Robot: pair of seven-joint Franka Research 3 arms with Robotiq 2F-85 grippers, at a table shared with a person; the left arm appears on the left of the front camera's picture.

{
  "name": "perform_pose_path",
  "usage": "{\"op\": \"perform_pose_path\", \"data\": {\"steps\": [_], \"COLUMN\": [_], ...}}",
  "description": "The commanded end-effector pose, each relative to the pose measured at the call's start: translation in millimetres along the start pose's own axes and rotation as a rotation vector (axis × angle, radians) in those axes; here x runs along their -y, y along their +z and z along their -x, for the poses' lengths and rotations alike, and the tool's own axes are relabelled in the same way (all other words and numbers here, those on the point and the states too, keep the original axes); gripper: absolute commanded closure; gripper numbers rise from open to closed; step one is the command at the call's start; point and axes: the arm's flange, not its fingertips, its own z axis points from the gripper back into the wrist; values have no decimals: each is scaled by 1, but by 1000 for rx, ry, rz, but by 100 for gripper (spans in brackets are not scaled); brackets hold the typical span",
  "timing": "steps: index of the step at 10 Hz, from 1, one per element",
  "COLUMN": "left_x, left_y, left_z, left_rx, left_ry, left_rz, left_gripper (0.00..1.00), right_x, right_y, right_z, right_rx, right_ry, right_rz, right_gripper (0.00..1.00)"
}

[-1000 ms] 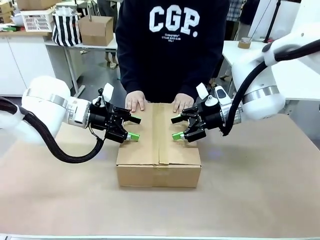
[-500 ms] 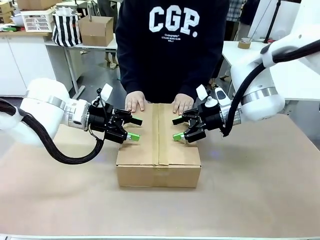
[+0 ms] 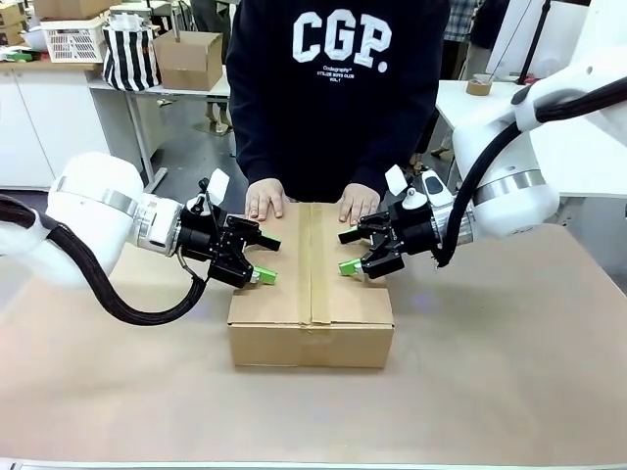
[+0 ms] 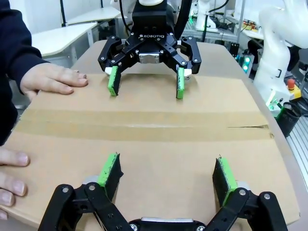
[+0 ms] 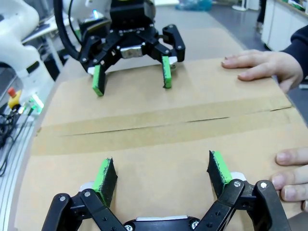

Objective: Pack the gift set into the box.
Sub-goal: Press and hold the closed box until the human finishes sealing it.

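Brown-covered desk [image 3: 509, 372] carries the closed box [image 3: 312, 294] at centre; a person's hands [image 3: 265, 201] rest on its far edge. Left gripper [image 3: 265, 258] and right gripper [image 3: 345, 252] hover over it, jaws spread.

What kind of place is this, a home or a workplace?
Likely a robotics lab: the left gripper and right gripper hover over the box, a white work table stands behind, and what looks like an emergency-stop button sits nearby.

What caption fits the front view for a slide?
Left hand and right hand, open, over the closed box; person's hands on its far edge.
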Motion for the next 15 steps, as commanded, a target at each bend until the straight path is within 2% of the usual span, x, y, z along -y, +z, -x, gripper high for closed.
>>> {"op": "perform_pose_path", "data": {"steps": [1,15], "left_x": [1,1], "left_y": [0,0], "left_z": [4,4], "left_rx": [25,25], "left_ry": [16,16], "left_rz": [17,17], "left_gripper": [0,0], "right_x": [0,0], "right_y": [0,0], "right_z": [1,1], "right_rx": [-2,-2], "right_ry": [3,3], "right_rz": [2,2], "right_gripper": [0,0]}}
